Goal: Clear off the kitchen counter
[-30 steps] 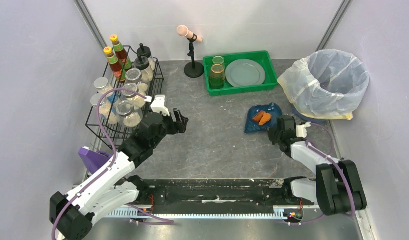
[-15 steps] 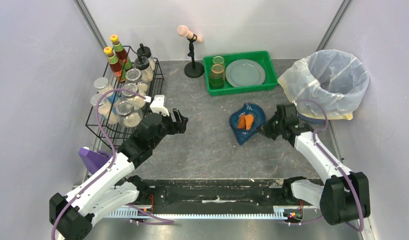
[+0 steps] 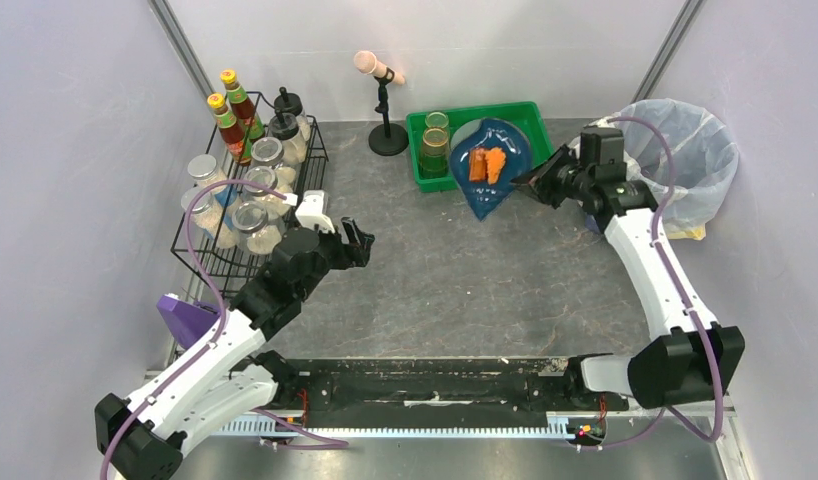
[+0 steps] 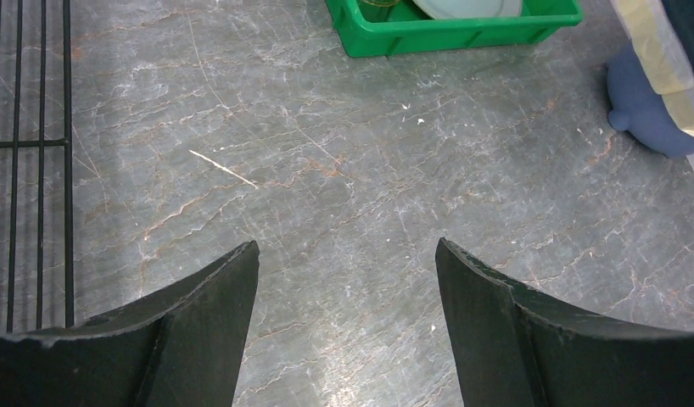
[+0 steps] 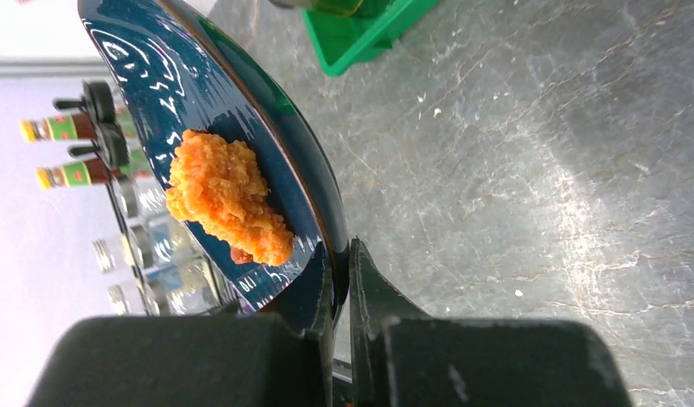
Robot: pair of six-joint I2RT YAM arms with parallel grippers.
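Counter (image 3: 435,290) of mottled, scratched grey stone, we clamp a glossy blue plate (image 3: 485,195) of crumbly orange food (image 3: 487,163) in our right gripper (image 3: 538,181), left gripper (image 4: 347,254) spread wide.

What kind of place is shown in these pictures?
Probably a mock kitchen set up for robot trials: a stone-look kitchen counter, a wire rack of sauce bottles and jars, and a green tray holding glasses.
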